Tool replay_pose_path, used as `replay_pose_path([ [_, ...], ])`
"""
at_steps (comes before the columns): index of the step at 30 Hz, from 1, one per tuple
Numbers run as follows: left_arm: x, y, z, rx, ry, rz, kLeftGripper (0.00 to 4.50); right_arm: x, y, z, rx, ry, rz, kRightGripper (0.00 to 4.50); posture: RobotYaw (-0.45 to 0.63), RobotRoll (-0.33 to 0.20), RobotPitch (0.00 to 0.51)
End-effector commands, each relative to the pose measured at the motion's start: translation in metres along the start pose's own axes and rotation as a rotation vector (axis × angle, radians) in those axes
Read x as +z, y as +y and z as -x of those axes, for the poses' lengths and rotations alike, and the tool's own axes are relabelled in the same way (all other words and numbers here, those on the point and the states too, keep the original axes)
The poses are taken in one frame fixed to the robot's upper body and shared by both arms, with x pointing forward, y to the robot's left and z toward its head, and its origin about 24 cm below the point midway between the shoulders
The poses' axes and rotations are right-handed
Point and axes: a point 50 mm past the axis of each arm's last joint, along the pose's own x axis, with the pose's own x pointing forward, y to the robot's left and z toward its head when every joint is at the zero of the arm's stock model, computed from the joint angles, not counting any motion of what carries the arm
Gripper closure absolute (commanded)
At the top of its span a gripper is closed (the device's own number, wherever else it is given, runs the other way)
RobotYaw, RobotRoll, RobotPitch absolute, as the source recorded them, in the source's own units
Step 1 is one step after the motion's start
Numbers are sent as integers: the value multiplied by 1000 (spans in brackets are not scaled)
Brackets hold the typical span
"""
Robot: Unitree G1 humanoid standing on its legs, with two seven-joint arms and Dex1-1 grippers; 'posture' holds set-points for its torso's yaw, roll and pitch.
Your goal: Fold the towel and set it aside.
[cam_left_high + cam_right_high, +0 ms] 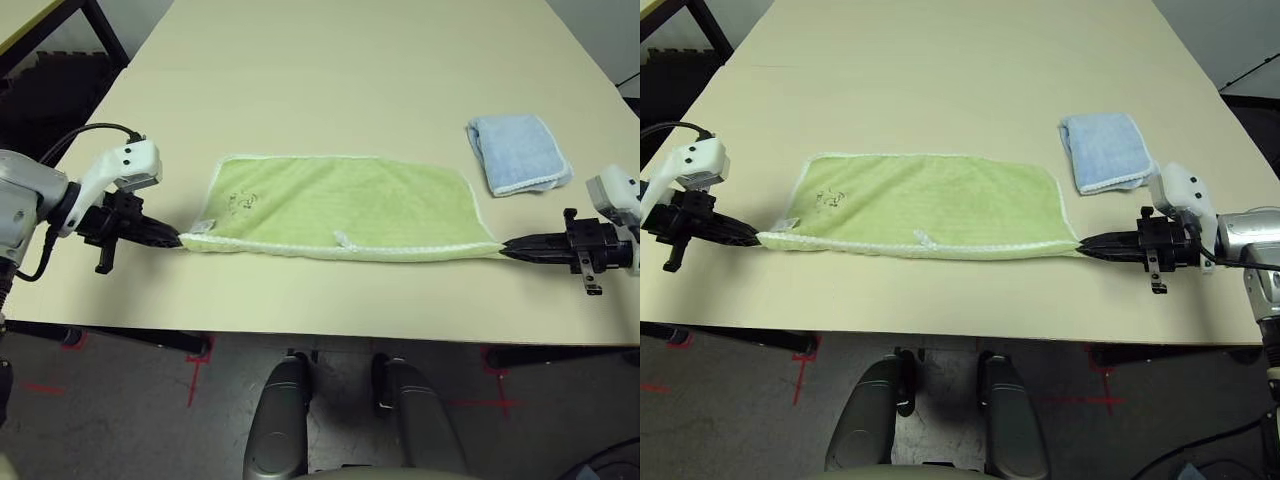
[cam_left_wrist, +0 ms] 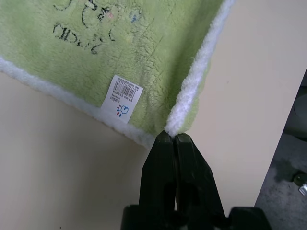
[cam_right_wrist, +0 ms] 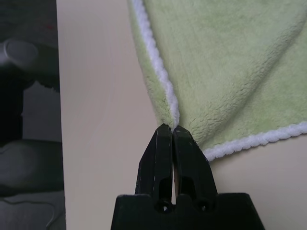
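- The towel [image 1: 340, 208] lies flat near the front edge of the table [image 1: 330, 60], not yet folded, and it's stretched tight between both arms.
- Left pincer [image 2: 171, 135] is clamped on the towel's near left corner, right beside the white tag [image 2: 122, 97] and the dark motif [image 1: 243, 199].
- Right pincer [image 3: 171, 128] is pinching the near right corner at the white edging.
- A folded light blue cloth [image 1: 517, 152] sits apart, behind that right corner.
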Motion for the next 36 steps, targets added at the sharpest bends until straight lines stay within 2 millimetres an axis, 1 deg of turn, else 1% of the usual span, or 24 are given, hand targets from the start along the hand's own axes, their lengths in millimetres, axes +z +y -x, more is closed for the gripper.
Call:
replay_pose_path([
  [1, -2, -2, 2, -25, 18, 17, 4473, -13, -1, 3, -4, 80, 1, 4500, 63, 0, 227],
  [6, -5, -10, 7, -58, 32, 39, 4473, -20, -4, 5, -1, 107, 24, 4500, 68, 0, 224],
  [10, -4, -6, 10, -42, 34, 43, 4473, -17, -5, 2, -6, 89, 36, 4500, 73, 0, 219],
  [16, 6, 6, 11, -3, 14, 19, 4473, -10, -16, 7, -68, 84, 41, 4500, 75, 0, 217],
  [21, 13, 19, 14, 47, 2, 7, 4473, -1, -33, 11, -137, 72, 45, 4500, 73, 0, 218],
  [25, 21, 31, 15, 101, -26, -2, 4473, 3, -45, 9, -200, 60, 46, 4500, 78, 0, 219],
  [28, 26, 40, 15, 160, -34, -15, 4473, 3, -53, 8, -260, 88, 74, 4500, 80, 0, 220],
  [36, 29, 57, 10, 322, -22, -23, 4473, 4, -68, -2, -374, 112, 133, 4500, 81, 0, 220],
])
